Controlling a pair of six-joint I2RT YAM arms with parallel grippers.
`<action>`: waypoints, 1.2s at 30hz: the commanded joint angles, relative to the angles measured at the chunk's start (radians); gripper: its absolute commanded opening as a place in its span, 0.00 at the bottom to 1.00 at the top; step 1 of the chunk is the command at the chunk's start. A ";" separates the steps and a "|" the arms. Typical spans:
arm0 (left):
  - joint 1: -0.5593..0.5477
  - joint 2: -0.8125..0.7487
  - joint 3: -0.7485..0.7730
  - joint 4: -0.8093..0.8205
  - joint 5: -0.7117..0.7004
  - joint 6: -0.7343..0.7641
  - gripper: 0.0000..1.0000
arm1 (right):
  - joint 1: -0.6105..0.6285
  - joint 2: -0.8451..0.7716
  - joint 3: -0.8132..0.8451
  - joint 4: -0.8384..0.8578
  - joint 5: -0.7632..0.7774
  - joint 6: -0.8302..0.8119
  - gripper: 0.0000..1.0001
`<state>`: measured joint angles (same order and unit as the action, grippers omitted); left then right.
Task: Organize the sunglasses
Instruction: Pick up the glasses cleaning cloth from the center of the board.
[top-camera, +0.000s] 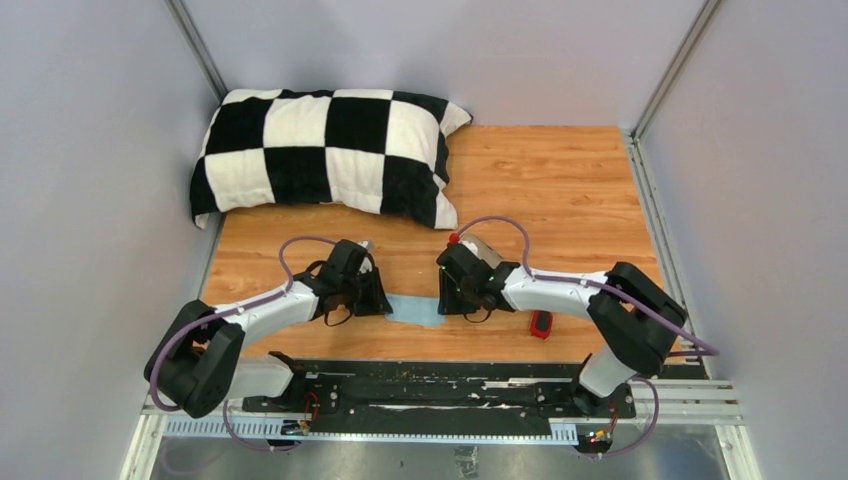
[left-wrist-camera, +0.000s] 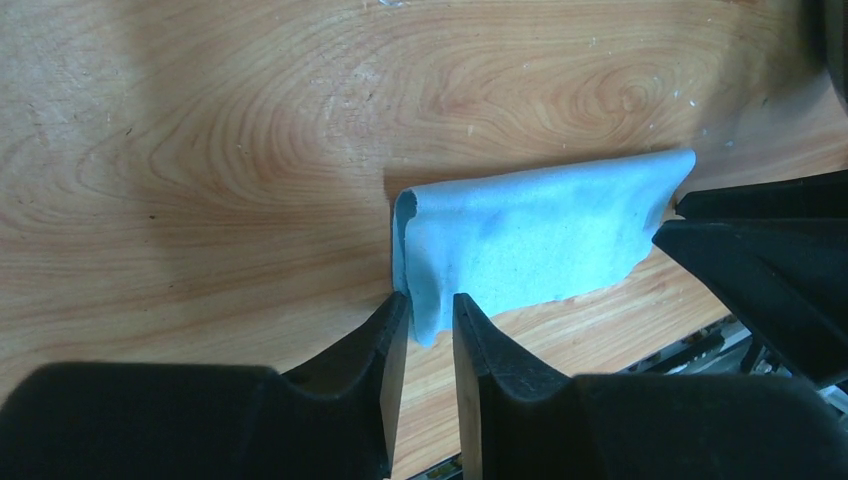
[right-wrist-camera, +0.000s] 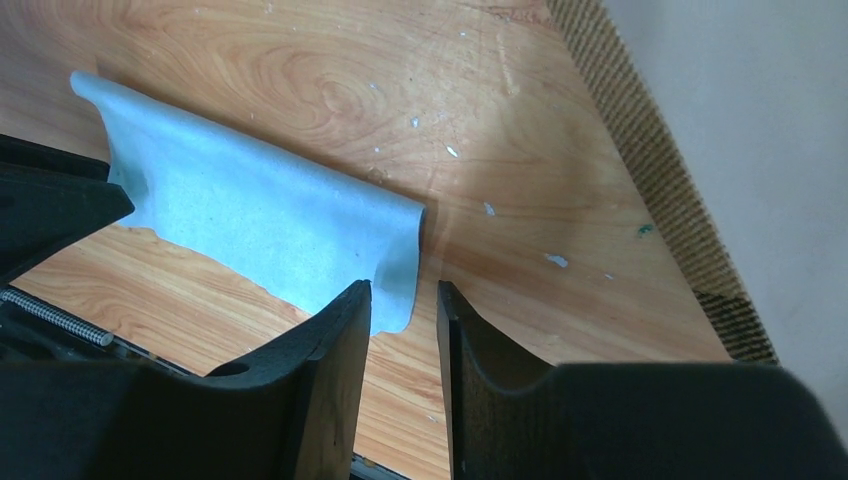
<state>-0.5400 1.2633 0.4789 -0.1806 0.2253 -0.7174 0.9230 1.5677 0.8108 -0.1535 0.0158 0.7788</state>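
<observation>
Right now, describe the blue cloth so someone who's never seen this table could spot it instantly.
On the wooden table, look near the front edge, between the two arms. The cloth lies there, one end between the fingers of the left gripper, the other in the right gripper. It alone is pale blue, unlike the checkered pillow behind or the red sunglasses.

You see: soft light-blue cloth (left-wrist-camera: 530, 240) | plump pillow (top-camera: 320, 150) in black-and-white checks | tabletop (top-camera: 560, 190) of orange-brown wood grain | small sunglasses (top-camera: 541, 324), glossy red frame, dark lenses
</observation>
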 joint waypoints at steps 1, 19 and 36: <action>0.000 0.015 -0.017 -0.035 -0.004 0.005 0.26 | 0.011 0.051 0.008 -0.031 0.000 0.004 0.35; 0.000 0.008 -0.011 -0.035 -0.005 0.001 0.05 | 0.014 0.097 0.041 -0.030 -0.050 -0.015 0.23; 0.000 -0.034 -0.016 -0.049 -0.016 -0.013 0.00 | 0.014 0.029 0.013 -0.058 0.026 -0.012 0.32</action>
<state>-0.5400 1.2518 0.4763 -0.2008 0.2302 -0.7288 0.9257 1.6161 0.8536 -0.1352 -0.0280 0.7670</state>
